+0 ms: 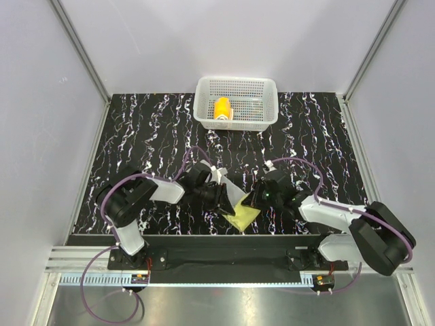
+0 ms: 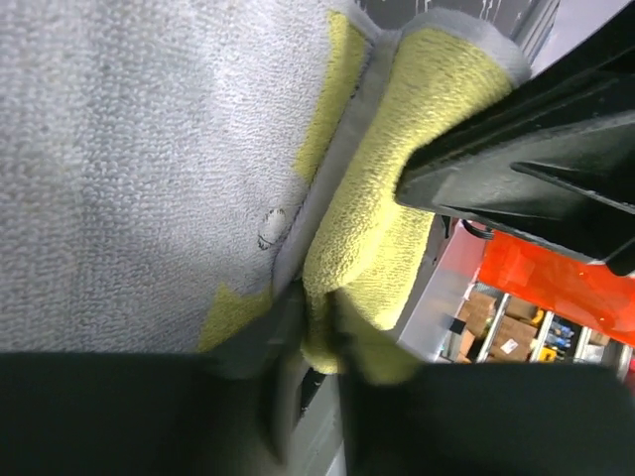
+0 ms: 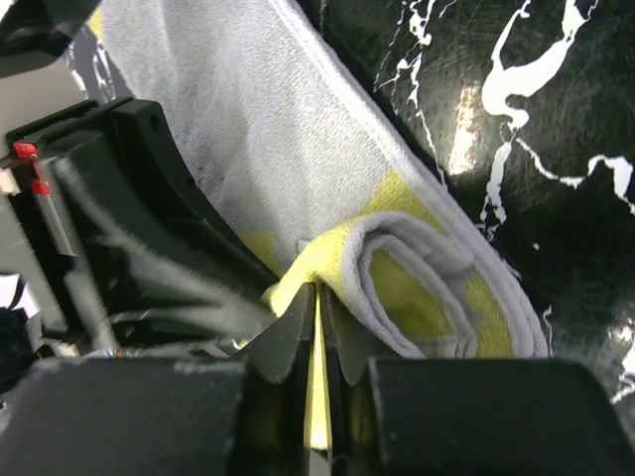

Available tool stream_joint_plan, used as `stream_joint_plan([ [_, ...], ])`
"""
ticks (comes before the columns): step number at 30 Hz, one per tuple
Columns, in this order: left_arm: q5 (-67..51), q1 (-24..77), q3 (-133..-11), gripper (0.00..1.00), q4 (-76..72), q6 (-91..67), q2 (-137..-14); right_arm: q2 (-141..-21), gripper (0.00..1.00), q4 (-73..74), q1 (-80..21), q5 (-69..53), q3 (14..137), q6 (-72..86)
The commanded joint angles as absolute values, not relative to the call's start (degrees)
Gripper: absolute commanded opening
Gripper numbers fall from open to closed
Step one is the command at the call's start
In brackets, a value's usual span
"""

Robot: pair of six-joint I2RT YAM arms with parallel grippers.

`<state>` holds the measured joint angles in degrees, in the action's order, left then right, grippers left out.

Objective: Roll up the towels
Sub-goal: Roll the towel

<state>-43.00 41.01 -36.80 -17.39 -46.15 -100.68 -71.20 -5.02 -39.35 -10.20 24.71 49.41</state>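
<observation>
Rolling half done: orange towel (image 1: pixel 222 109) lies rolled in the basket (image 1: pixel 236 81) at 12 o'clock. Grey towel (image 1: pixel 239 212) at 6 o'clock is partly coiled, with left claw (image 1: pixel 224 198) opening to let it go and right claw (image 1: pixel 253 198) closing on it.

My left end effector (image 1: pixel 223 200) and right end effector (image 1: pixel 253 198) are black. The grey towel (image 1: pixel 239 212) is light grey with yellow-green blotches. The orange towel (image 1: pixel 222 109) is bright orange with a little white. The basket (image 1: pixel 272 102) is white and perforated. The tabletop (image 1: pixel 149 136) is black, veined white like marble. My cables (image 1: pixel 299 161) are purple.
</observation>
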Motion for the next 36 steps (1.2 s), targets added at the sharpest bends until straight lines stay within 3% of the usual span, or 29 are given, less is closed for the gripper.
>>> stream_joint_plan([
  [1,-38.59,40.61,-39.11,0.33,-11.7,-41.67,-99.06,-73.73,0.1,-10.1,-39.29,-10.55,26.45,49.22],
  [4,-35.16,40.61,-40.25,0.89,-7.48,-39.04,-95.28,-76.46,0.09,-11.25,-39.2,-10.72,27.24,49.22],
  [5,-33.42,40.61,-40.51,0.99,-6.6,-38.33,-92.84,-77.77,0.09,-11.51,-39.29,-10.72,27.51,49.31],
  [10,-22.61,42.61,-41.66,0.99,2.09,-32.28,-82.81,-80.68,0.07,-12.74,-39.29,-10.9,28.56,49.66],
  [12,-13.13,44.9,-41.75,0.99,5.86,-28.94,-77.27,-81.65,0.07,-13.09,-39.29,-11.07,28.83,49.75],
  [17,9.89,60.6,-40.78,0.99,7.3,-22.07,-67.87,-83.58,0.07,-12.04,-39.29,-11.16,30.5,50.19],
  [19,13.17,66.76,-40.25,0.99,5.89,-19.44,-67.15,-84.2,0.06,-11.52,-39.29,-11.08,31.2,50.27],
  [22,18.35,72.66,-40.6,0.99,4.57,-16.27,-69.86,-85.51,0.06,-10.99,-39.29,-11.34,31.9,50.45],
  [33,26.98,79.72,-48.86,0.99,6.32,-15.03,-89.29,-86.04,0.05,-10.02,-39.29,-11.25,31.46,50.63],
  [36,28.12,79.72,-50.88,0.93,7.64,-15.21,-92.37,-86.04,0.05,-10.02,-39.29,-11.42,31.38,50.54],
])
